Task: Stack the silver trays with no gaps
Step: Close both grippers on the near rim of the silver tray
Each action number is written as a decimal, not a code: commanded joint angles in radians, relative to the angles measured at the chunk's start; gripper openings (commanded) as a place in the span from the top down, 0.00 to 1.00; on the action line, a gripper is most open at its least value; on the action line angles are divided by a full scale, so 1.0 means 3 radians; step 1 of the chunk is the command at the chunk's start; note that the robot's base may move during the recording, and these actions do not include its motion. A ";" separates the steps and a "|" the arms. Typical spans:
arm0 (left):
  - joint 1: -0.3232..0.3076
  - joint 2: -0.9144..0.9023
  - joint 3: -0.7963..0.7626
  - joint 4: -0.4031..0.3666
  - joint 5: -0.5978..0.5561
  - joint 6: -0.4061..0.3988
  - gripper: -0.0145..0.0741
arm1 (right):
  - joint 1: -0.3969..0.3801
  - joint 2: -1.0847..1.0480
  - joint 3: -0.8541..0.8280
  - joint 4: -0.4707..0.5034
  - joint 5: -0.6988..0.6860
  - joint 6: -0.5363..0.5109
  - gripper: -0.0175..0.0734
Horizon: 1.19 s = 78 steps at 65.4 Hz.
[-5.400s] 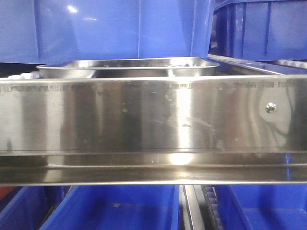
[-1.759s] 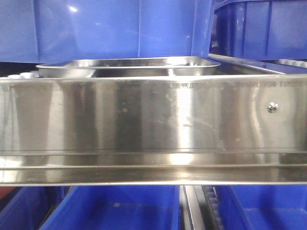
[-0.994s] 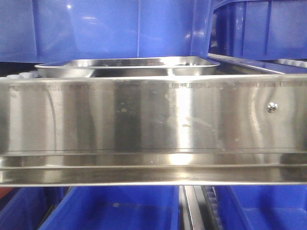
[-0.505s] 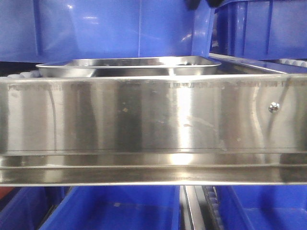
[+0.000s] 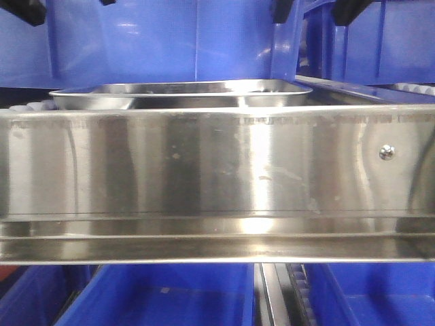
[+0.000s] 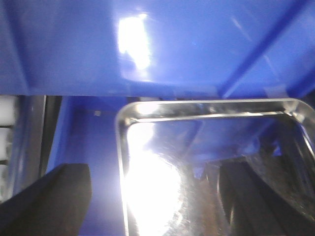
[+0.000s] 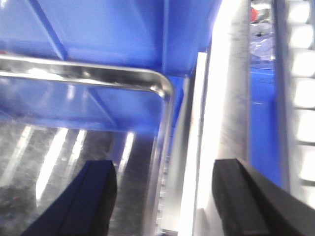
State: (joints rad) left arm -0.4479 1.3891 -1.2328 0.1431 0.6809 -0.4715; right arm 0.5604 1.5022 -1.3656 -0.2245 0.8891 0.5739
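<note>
The silver trays (image 5: 183,89) lie nested on the shelf behind the steel rail, with only their rims showing in the front view. My left gripper (image 5: 68,5) hangs open above the trays' left end. In the left wrist view its dark fingers (image 6: 54,196) stand either side of the tray's (image 6: 206,147) left rim. My right gripper (image 5: 314,8) hangs open above the right end. In the right wrist view its fingers (image 7: 91,201) straddle the tray's (image 7: 74,142) right rim, where layered edges show. Neither gripper holds anything.
A broad steel shelf rail (image 5: 217,170) with a screw (image 5: 386,152) blocks the front. Blue bins (image 5: 170,41) stand close behind the trays, and more blue bins (image 5: 163,299) sit below. White rollers (image 7: 305,98) run to the right of the trays.
Both grippers have come down into the top of the front view. Half a second ago only the right one's tips showed, and before that neither. The trays have not moved.
</note>
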 commanded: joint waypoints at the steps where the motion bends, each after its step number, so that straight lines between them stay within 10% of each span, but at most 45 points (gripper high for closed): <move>1: 0.0018 -0.0017 -0.0028 -0.0038 -0.0010 -0.0021 0.35 | -0.0021 0.0041 -0.0024 0.0069 -0.0092 0.0005 0.43; 78: 0.0018 0.0387 -0.0028 -0.0007 -0.0025 -0.0021 0.42 | 0.0000 0.0577 -0.0024 0.0097 -0.0205 0.0092 0.45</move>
State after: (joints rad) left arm -0.4460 1.5028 -1.2351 0.1403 0.6890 -0.4715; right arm 0.5604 1.6647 -1.3656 -0.1899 0.8445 0.5966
